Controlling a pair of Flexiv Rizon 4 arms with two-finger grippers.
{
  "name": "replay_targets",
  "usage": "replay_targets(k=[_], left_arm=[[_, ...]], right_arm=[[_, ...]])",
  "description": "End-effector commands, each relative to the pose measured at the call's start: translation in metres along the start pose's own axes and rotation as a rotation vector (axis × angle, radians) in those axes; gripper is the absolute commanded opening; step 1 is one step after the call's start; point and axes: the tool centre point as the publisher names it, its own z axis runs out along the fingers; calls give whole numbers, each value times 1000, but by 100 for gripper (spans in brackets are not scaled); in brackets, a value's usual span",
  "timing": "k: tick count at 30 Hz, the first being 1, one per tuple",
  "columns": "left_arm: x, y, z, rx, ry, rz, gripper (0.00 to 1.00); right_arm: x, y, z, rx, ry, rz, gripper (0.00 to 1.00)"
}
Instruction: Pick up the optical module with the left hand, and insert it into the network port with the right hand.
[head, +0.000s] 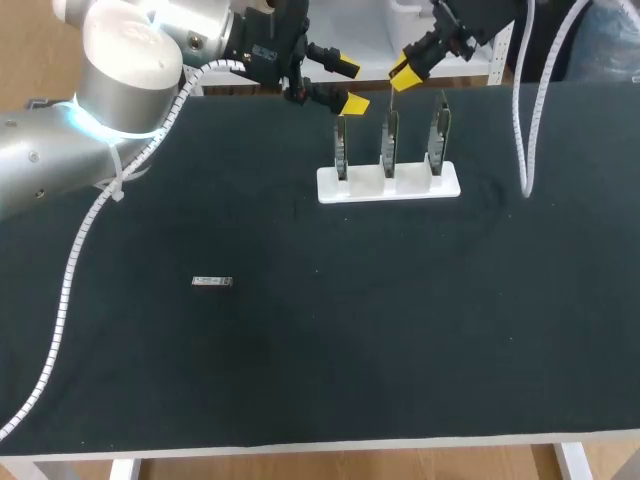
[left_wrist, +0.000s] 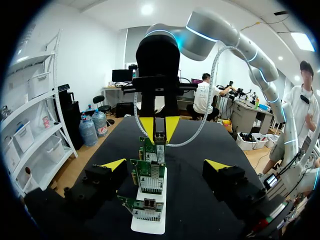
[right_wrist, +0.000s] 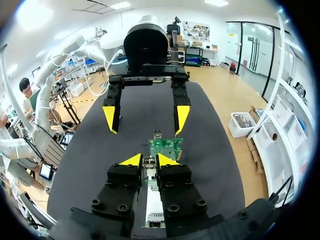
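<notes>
Three upright green network cards stand in a white holder (head: 388, 184) at the back of the black table. My right gripper (head: 403, 72) hangs over the middle card (head: 390, 135), partly open and empty. In the left wrist view a card's metal port shows between the right arm's yellow tips. My left gripper (head: 350, 86) hovers open and holds nothing, beside the holder's left end, with the cards ahead of its fingers (left_wrist: 114, 165).
A small silver module (head: 211, 282) lies flat on the table's left middle. A white ribbed cable (head: 524, 130) hangs down at the back right. The table's front edge (head: 320, 442) runs along the near side.
</notes>
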Motion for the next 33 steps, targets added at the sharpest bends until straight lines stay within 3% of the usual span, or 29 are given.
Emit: replay_targets(k=[1, 33], left_arm=[[-1, 1, 0, 2, 5, -2, 100], [-1, 1, 0, 2, 5, -2, 100]], right_arm=[[0, -8, -1, -585, 0, 5, 0], [1, -15, 0, -572, 31, 5, 0]])
